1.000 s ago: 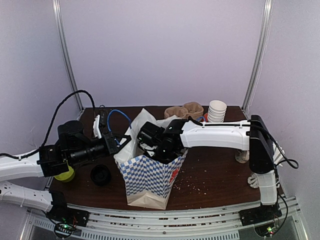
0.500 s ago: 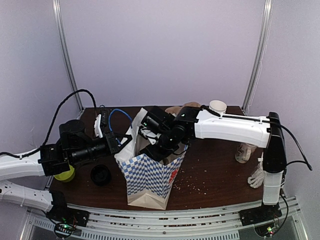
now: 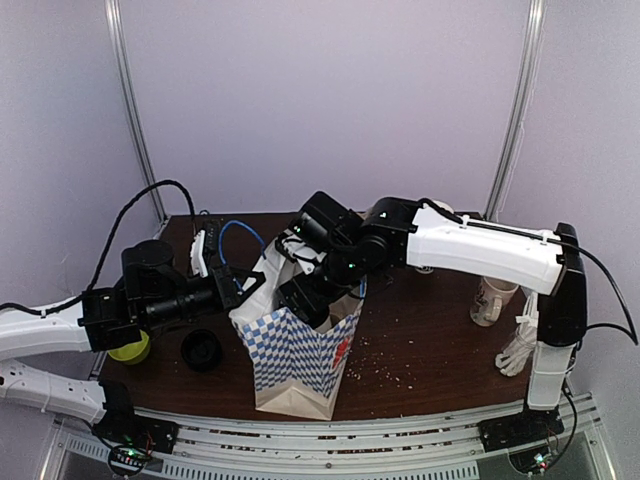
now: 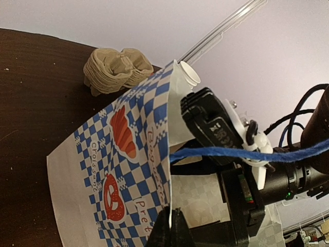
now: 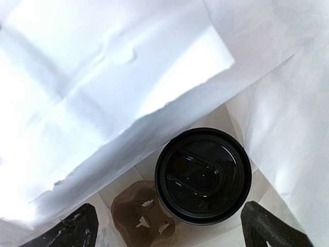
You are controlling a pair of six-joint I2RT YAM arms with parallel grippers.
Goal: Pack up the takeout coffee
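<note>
The takeout coffee (image 5: 203,175) stands upright deep inside the blue-and-white checked paper bag (image 3: 300,360). Only its black lid shows, and only in the right wrist view. It rests on a brown cardboard carrier (image 5: 134,216). My right gripper (image 5: 169,229) hangs open above the cup, one fingertip on each side, touching nothing. In the top view that gripper (image 3: 305,303) sits at the bag's mouth and the cup is hidden. My left gripper (image 4: 175,226) is shut on the bag's (image 4: 118,154) rim and holds the left wall out, as the top view (image 3: 248,287) also shows.
A black round lid (image 3: 203,350) and a yellow-green object (image 3: 128,350) lie left of the bag. A clear cup (image 3: 492,300) stands at the right edge. A stack of cardboard carriers (image 4: 115,69) and a stack of paper cups (image 4: 189,74) sit behind. Crumbs dot the brown table (image 3: 420,350).
My right gripper has risen from low in the bag to its mouth, still open, and its arm has swung up. The left gripper keeps its pinch on the rim.
</note>
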